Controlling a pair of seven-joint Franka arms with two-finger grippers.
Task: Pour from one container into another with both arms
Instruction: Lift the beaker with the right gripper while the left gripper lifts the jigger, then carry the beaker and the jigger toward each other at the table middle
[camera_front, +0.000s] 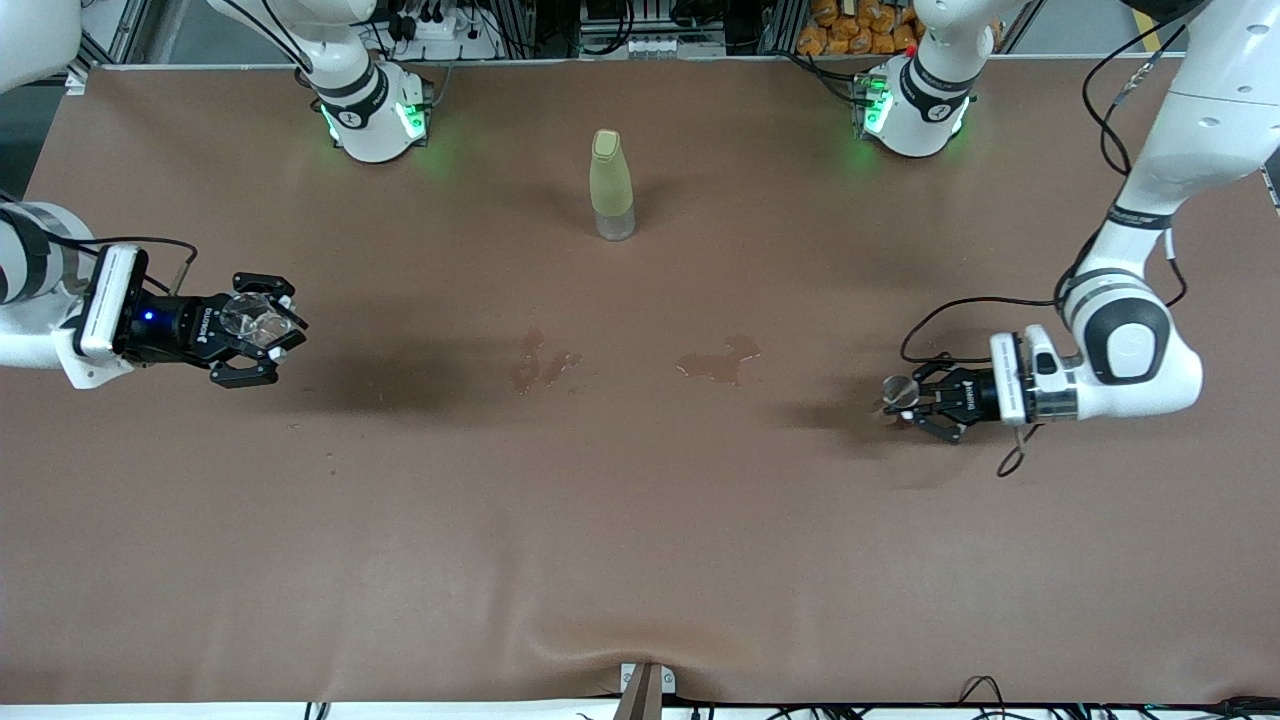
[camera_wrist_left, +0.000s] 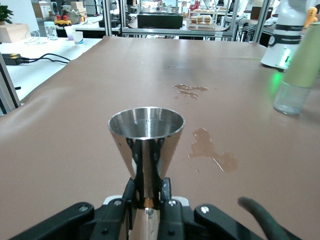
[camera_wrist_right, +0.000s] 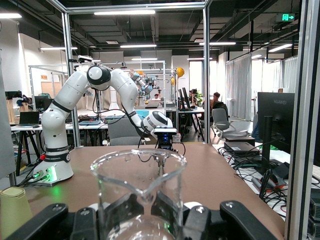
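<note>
Lowest in the frame at right, a steel measuring cup (camera_front: 897, 392) is pinched by the left gripper (camera_front: 915, 402), a glass beaker (camera_front: 252, 318) clamped by the right gripper (camera_front: 262, 330) at left; both should be brought together level before tipping.

Brown table cover (camera_front: 640, 540), two wet patches (camera_front: 715, 362) near its middle. Aluminium frame posts (camera_wrist_right: 206, 75) around the cell. Ceiling strip lights (camera_wrist_right: 137, 12), lit. Desks, office chair (camera_wrist_right: 220, 122), monitor (camera_wrist_right: 272, 117), white curtains (camera_wrist_right: 239, 85) in the lab.
</note>
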